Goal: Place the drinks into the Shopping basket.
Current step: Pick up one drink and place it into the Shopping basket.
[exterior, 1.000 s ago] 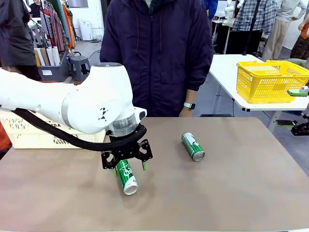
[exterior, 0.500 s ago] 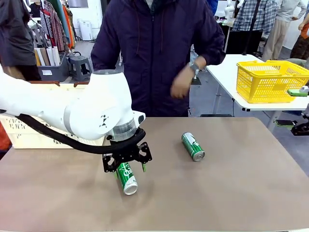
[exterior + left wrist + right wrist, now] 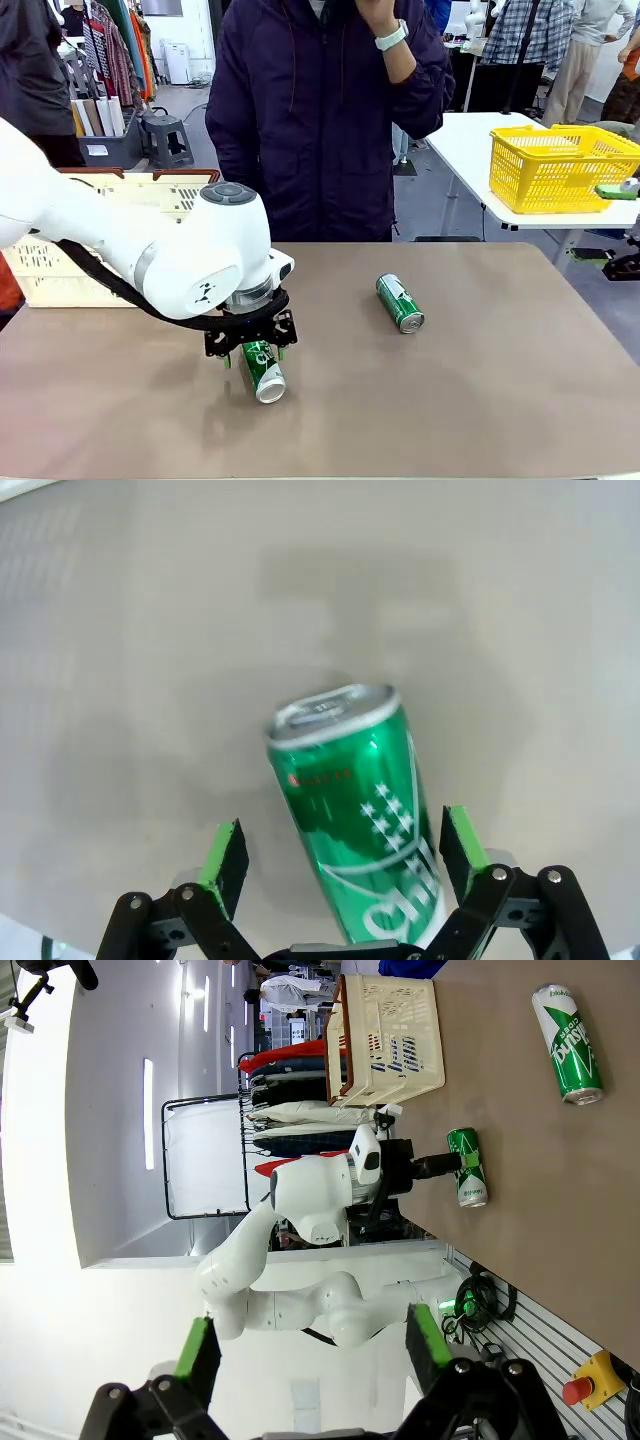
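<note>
A green drink can (image 3: 264, 372) lies on its side on the brown table (image 3: 480, 400), silver end toward me. My left gripper (image 3: 251, 356) is low over it, open, one finger on each side. The left wrist view shows that can (image 3: 355, 805) between the green pads (image 3: 228, 852) of my left gripper (image 3: 345, 848), with gaps on both sides. A second green can (image 3: 400, 302) lies farther right. The cream Shopping basket (image 3: 60, 270) stands at the back left. My right gripper (image 3: 312, 1345) is open and holds nothing, away from both cans (image 3: 570, 1045) (image 3: 466, 1165) and the basket (image 3: 385, 1040).
A person in a dark jacket (image 3: 320, 120) stands at the far edge with one hand raised near the head. A yellow mesh basket (image 3: 560, 165) sits on a separate white table at the right. The brown tabletop right of the cans is bare.
My left gripper has come down around the near can and shifted slightly left. The person's hand rose from the table edge to head height. Both cans stayed where they were.
</note>
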Robot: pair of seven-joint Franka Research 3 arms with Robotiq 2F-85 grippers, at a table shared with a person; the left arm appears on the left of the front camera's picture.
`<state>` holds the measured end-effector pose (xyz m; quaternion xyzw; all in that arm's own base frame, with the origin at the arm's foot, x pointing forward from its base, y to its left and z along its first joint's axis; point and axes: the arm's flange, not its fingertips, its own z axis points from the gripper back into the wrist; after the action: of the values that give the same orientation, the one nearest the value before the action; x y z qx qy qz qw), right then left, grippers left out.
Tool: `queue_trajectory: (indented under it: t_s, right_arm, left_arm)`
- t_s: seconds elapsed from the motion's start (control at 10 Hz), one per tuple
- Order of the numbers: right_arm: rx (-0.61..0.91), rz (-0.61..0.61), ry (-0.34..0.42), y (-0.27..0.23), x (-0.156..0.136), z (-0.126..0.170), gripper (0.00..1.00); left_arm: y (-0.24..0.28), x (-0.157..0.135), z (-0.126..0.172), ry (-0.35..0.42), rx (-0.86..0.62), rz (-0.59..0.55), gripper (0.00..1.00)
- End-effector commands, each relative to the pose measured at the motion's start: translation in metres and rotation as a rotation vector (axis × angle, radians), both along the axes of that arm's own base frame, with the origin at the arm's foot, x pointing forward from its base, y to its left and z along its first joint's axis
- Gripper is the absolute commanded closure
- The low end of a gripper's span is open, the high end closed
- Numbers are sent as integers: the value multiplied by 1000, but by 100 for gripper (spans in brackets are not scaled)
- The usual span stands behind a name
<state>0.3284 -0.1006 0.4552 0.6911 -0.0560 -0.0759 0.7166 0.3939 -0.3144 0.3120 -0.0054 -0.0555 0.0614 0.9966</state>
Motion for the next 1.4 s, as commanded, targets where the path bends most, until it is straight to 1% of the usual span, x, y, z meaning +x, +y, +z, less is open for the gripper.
queue_trajectory:
  t_s: [0.0,0.3,0.4,0.5,0.6,0.7,1.0,1.3]
  right_arm:
    - [7,2,19,-2,0,6,0]
    - [7,2,19,-2,0,6,0]
    - [7,2,19,-2,0,6,0]
    - [7,2,19,-2,0,6,0]
    - [7,2,19,-2,0,6,0]
    - [7,2,19,-2,0,6,0]
    - [7,2,19,-2,0,6,0]
    - [7,2,19,-2,0,6,0]
  left_arm:
    - [-6,5,-7,-38,-3,32,0]
    - [-7,12,-14,-27,-12,40,0]
    - [-8,12,-16,-7,-28,45,0]
    - [-7,12,-15,-13,-40,54,2]
    - [-6,12,-13,-18,-41,64,62]
    - [-7,12,-13,-23,-49,61,100]
    - [-7,10,-14,-25,-48,56,100]
    - [-3,10,-5,-29,-66,53,100]
